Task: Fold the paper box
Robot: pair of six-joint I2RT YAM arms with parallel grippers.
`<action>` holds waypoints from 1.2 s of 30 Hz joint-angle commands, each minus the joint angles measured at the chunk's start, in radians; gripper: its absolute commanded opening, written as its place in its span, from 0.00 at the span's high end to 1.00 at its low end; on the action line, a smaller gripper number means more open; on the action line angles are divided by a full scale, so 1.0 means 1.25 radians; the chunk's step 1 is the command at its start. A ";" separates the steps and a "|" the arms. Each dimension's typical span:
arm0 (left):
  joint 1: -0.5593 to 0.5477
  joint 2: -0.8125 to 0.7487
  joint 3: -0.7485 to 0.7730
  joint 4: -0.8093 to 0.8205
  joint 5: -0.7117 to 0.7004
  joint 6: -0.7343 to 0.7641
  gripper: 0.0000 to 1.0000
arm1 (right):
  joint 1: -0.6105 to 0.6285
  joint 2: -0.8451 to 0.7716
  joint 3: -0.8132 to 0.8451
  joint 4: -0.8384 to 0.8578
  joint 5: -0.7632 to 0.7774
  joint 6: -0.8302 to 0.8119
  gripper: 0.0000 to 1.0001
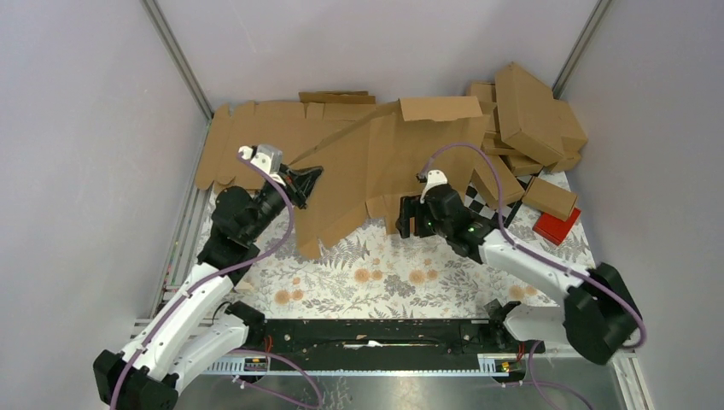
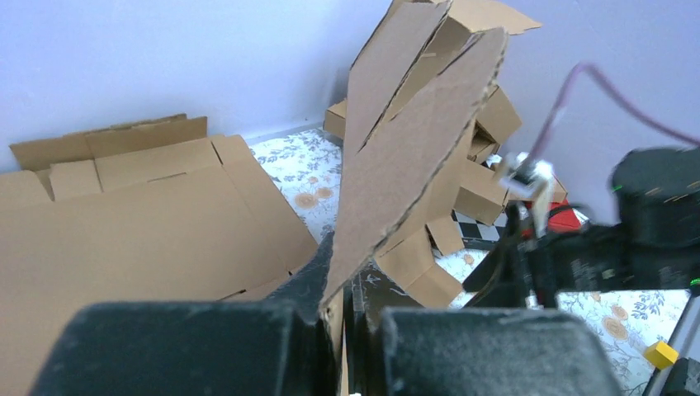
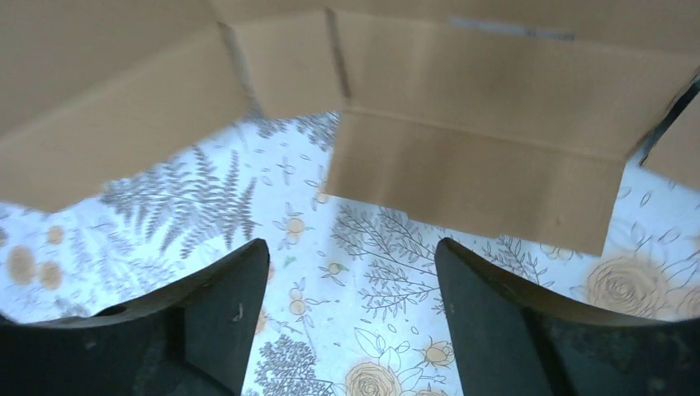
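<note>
The paper box (image 1: 384, 166) is a flat brown die-cut sheet, partly lifted and tilted across the middle of the table. My left gripper (image 1: 309, 178) is shut on its left edge; in the left wrist view (image 2: 351, 289) the cardboard (image 2: 413, 157) rises from between the fingers. My right gripper (image 1: 408, 218) is open and empty at the sheet's near right edge. In the right wrist view (image 3: 351, 264) it hangs over the floral cloth, just short of a flap (image 3: 470, 173) of the box.
Other flat cardboard sheets (image 1: 256, 128) lie at the back left. A pile of folded boxes (image 1: 529, 120) fills the back right, with a small brown box (image 1: 549, 197), a red box (image 1: 557, 226) and a checkered board (image 1: 491, 205) nearby.
</note>
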 commanded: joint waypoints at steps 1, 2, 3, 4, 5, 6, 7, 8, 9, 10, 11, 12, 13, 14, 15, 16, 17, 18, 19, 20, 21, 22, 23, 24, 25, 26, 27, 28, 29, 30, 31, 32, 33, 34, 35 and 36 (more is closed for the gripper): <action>-0.028 -0.021 -0.085 0.204 -0.008 -0.032 1.00 | -0.002 -0.123 0.034 -0.024 -0.045 -0.095 0.15; -0.042 -0.024 -0.098 0.209 -0.027 -0.026 1.00 | -0.002 -0.141 0.054 -0.039 -0.052 -0.101 0.13; -0.058 -0.028 -0.111 0.213 -0.046 -0.011 1.00 | -0.003 -0.157 0.079 -0.054 -0.055 -0.103 0.12; -0.074 -0.032 -0.121 0.216 -0.061 0.001 1.00 | -0.003 -0.166 0.107 -0.076 -0.049 -0.099 0.09; -0.089 -0.036 -0.127 0.217 -0.075 0.010 1.00 | -0.003 -0.171 0.136 -0.095 -0.012 -0.081 0.05; -0.103 -0.040 -0.133 0.217 -0.090 0.018 1.00 | -0.003 -0.169 0.174 -0.120 0.037 -0.053 0.02; -0.115 -0.045 -0.137 0.217 -0.097 0.028 1.00 | -0.004 -0.163 0.215 -0.153 0.087 -0.011 0.01; -0.128 -0.051 -0.142 0.218 -0.105 0.035 1.00 | -0.006 -0.155 0.255 -0.187 0.135 0.042 0.00; -0.140 -0.059 -0.148 0.219 -0.113 0.044 1.00 | -0.012 -0.152 0.285 -0.206 0.168 0.097 0.00; -0.151 -0.067 -0.153 0.220 -0.121 0.051 1.00 | -0.021 -0.157 0.304 -0.213 0.193 0.165 0.00; -0.161 -0.074 -0.159 0.222 -0.130 0.058 1.00 | -0.029 -0.165 0.312 -0.206 0.204 0.222 0.00; -0.169 -0.080 -0.165 0.224 -0.139 0.063 1.00 | -0.036 -0.175 0.314 -0.190 0.211 0.277 0.00; -0.175 -0.085 -0.169 0.225 -0.145 0.067 1.00 | -0.042 -0.185 0.313 -0.168 0.220 0.322 0.00; -0.181 -0.089 -0.173 0.225 -0.151 0.069 1.00 | -0.045 -0.195 0.311 -0.144 0.232 0.359 0.00; -0.185 -0.090 -0.176 0.226 -0.154 0.071 1.00 | -0.048 -0.205 0.309 -0.125 0.248 0.392 0.00; -0.189 -0.092 -0.178 0.226 -0.157 0.071 1.00 | -0.051 -0.212 0.308 -0.112 0.271 0.430 0.00; -0.192 -0.092 -0.178 0.226 -0.158 0.072 1.00 | -0.056 -0.218 0.306 -0.102 0.290 0.463 0.00; -0.196 -0.094 -0.179 0.228 -0.159 0.072 1.00 | -0.064 -0.222 0.303 -0.097 0.308 0.501 0.00; -0.199 -0.095 -0.181 0.229 -0.158 0.073 1.00 | -0.073 -0.225 0.297 -0.095 0.316 0.541 0.00; -0.201 -0.096 -0.182 0.230 -0.159 0.074 1.00 | -0.085 -0.228 0.286 -0.084 0.317 0.583 0.01; -0.203 -0.098 -0.183 0.230 -0.159 0.075 1.00 | -0.093 -0.234 0.268 -0.060 0.315 0.612 0.00; -0.206 -0.099 -0.184 0.230 -0.158 0.076 1.00 | -0.098 -0.238 0.247 -0.029 0.314 0.636 0.00; -0.208 -0.101 -0.185 0.230 -0.159 0.078 1.00 | -0.103 -0.242 0.229 0.003 0.315 0.652 0.00; -0.211 -0.104 -0.186 0.230 -0.159 0.078 1.00 | -0.105 -0.244 0.214 0.019 0.318 0.671 0.00; -0.213 -0.106 -0.188 0.230 -0.159 0.080 1.00 | -0.109 -0.242 0.205 0.054 0.320 0.680 0.00; -0.216 -0.109 -0.188 0.230 -0.174 0.082 1.00 | -0.113 -0.237 0.200 0.068 0.320 0.688 0.00; -0.218 -0.111 -0.189 0.229 -0.180 0.085 1.00 | -0.119 -0.230 0.198 0.077 0.317 0.694 0.00; -0.220 -0.112 -0.189 0.228 -0.182 0.086 1.00 | -0.124 -0.223 0.197 0.086 0.312 0.698 0.00; -0.221 -0.113 -0.190 0.228 -0.183 0.086 1.00 | -0.130 -0.218 0.197 0.099 0.308 0.699 0.00; -0.223 -0.113 -0.191 0.228 -0.184 0.087 1.00 | -0.133 -0.212 0.196 0.121 0.304 0.694 0.01; -0.224 -0.115 -0.192 0.227 -0.185 0.087 1.00 | -0.134 -0.209 0.195 0.138 0.301 0.685 0.03; -0.227 -0.116 -0.193 0.226 -0.185 0.087 1.00 | -0.135 -0.207 0.196 0.151 0.301 0.681 0.08; -0.229 -0.116 -0.195 0.223 -0.189 0.087 1.00 | -0.136 -0.205 0.195 0.166 0.302 0.678 0.15; -0.231 -0.118 -0.197 0.223 -0.192 0.086 1.00 | -0.137 -0.204 0.193 0.179 0.303 0.676 0.23; -0.233 -0.119 -0.200 0.222 -0.195 0.086 1.00 | -0.138 -0.204 0.191 0.191 0.302 0.676 0.34; -0.235 -0.121 -0.201 0.219 -0.199 0.085 1.00 | -0.140 -0.205 0.187 0.203 0.300 0.675 0.45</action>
